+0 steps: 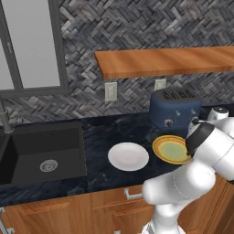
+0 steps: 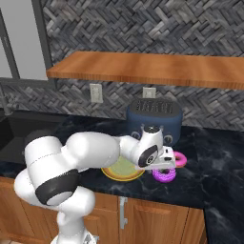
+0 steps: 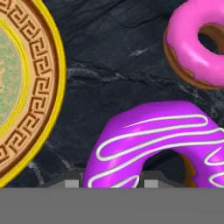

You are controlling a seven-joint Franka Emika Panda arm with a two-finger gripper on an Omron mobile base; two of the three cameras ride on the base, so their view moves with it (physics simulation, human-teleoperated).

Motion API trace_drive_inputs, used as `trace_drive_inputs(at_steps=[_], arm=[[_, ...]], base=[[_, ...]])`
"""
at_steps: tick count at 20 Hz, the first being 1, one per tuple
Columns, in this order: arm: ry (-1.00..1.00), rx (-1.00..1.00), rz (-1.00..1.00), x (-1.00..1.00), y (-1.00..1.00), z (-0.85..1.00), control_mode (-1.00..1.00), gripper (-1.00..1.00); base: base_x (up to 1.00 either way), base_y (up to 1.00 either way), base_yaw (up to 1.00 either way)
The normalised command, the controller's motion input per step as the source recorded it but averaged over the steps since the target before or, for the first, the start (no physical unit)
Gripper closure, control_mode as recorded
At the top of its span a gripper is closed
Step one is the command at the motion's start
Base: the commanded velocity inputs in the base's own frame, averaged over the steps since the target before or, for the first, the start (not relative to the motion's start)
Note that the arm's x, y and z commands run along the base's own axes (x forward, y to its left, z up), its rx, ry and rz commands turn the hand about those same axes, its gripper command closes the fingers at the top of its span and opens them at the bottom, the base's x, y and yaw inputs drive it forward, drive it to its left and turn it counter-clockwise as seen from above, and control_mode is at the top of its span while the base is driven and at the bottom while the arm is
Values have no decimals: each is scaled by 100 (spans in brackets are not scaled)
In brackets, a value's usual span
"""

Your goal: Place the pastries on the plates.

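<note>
Lying flat under the gripper (image 3: pixel 111 183), the purple donut (image 3: pixel 148 140) was clamped at its near rim between narrowed fingertips (image 3: pixel 73 180). Pink donut (image 3: pixel 197 43) was seen just beyond, yellow-rimmed plate (image 3: pixel 39 87) beside. White plate (image 1: pixel 128 156) was caught by left base view. No writing was legible.

White plate (image 1: pixel 128 156) and yellow-rimmed plate (image 1: pixel 171 149) side by side on dark worktop (image 1: pixel 105 132), both bare. Arm (image 1: pixel 196 173) covers yellow plate's right edge. Blue toaster (image 1: pixel 175 108) behind, sink (image 1: pixel 43 153) left.
</note>
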Motion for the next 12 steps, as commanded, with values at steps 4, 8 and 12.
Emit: trace_drive_inputs(at_steps=[4, 8, 12], arm=[[0, 1, -1, 0, 77, 75, -100, 100], [-1, 0, 0, 0, 100, 45, -100, 100], [0, 4, 0, 0, 100, 45, -100, 100]], base=[[0, 0, 0], [0, 0, 0], [0, 0, 0]])
